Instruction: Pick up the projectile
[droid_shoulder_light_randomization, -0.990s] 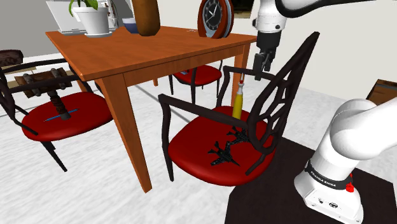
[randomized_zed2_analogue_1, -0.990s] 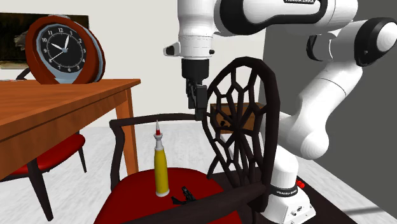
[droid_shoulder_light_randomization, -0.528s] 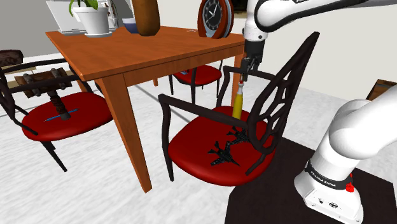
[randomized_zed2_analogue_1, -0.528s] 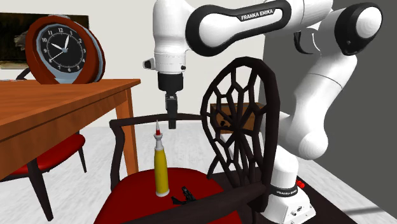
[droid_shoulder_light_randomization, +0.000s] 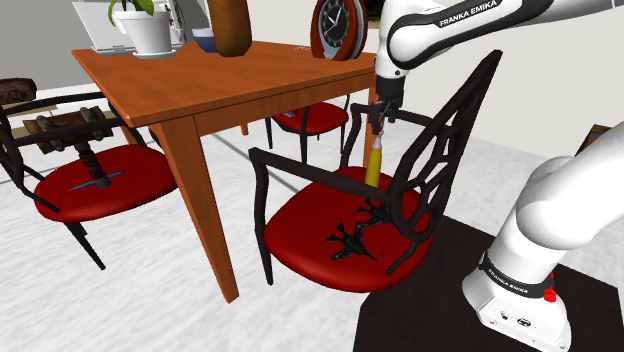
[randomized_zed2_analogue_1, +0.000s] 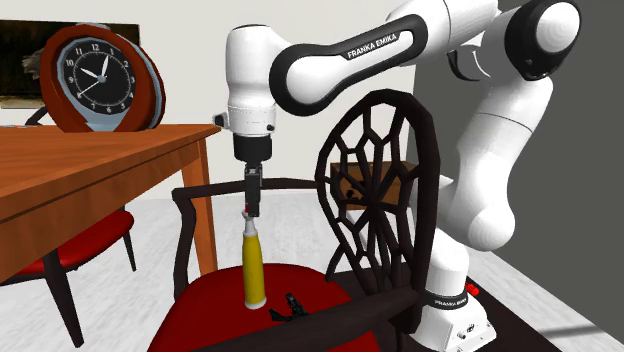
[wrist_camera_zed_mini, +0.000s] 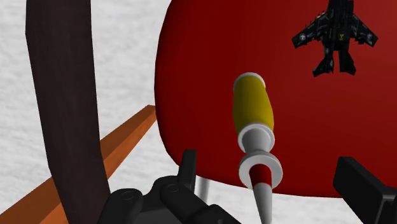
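While the projectile (randomized_zed2_analogue_1: 254, 268) stands upright on the red seat (droid_shoulder_light_randomization: 300, 225), the hand (randomized_zed2_analogue_1: 254, 205) hangs over its tip, fingers (wrist_camera_zed_mini: 189, 168) apart, gripping nothing.

A projectile (droid_shoulder_light_randomization: 373, 165) stands upright on a chair seat (droid_shoulder_light_randomization: 310, 225), toward its far side in the shoulder view. The gripper (randomized_zed2_analogue_1: 253, 207) is directly over the projectile's tip. A toy jet (droid_shoulder_light_randomization: 352, 240) lies on the same seat, nearer that camera. The table (droid_shoulder_light_randomization: 200, 85) is at that view's left, with a clock (droid_shoulder_light_randomization: 338, 28) on it.
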